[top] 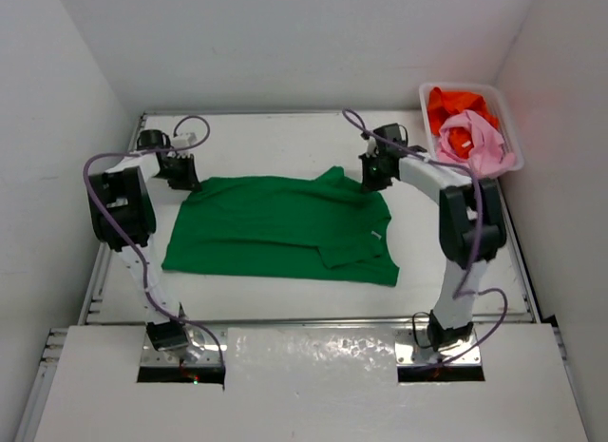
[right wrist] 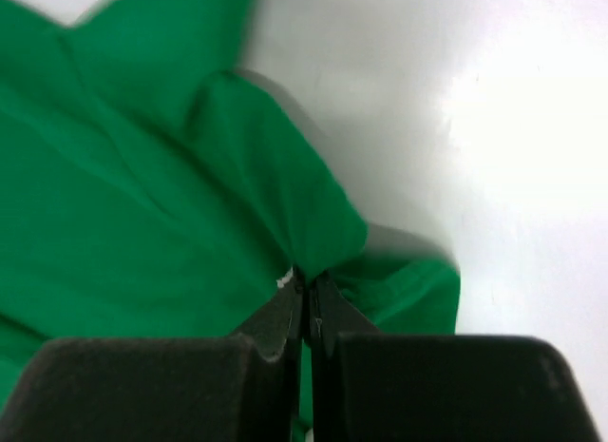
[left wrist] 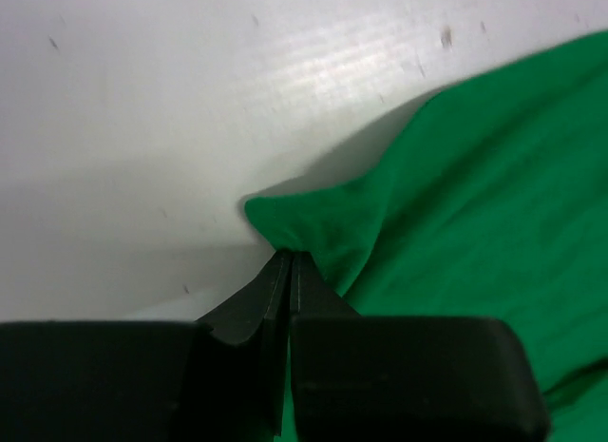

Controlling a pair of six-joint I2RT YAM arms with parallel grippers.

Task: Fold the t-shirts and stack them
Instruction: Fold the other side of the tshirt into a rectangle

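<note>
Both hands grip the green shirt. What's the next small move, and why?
The left hand and right hand are each shut on the far edge of the green shirt, which lies mostly flat. So probably: open the right hand and move it to another part of the shirt for a new grip, while the left stays at its far corner.

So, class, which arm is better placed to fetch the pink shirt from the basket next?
Probably right: its fingers pinch the green shirt at the corner nearest the basket; the pink shirt lies far from the left arm.
</note>
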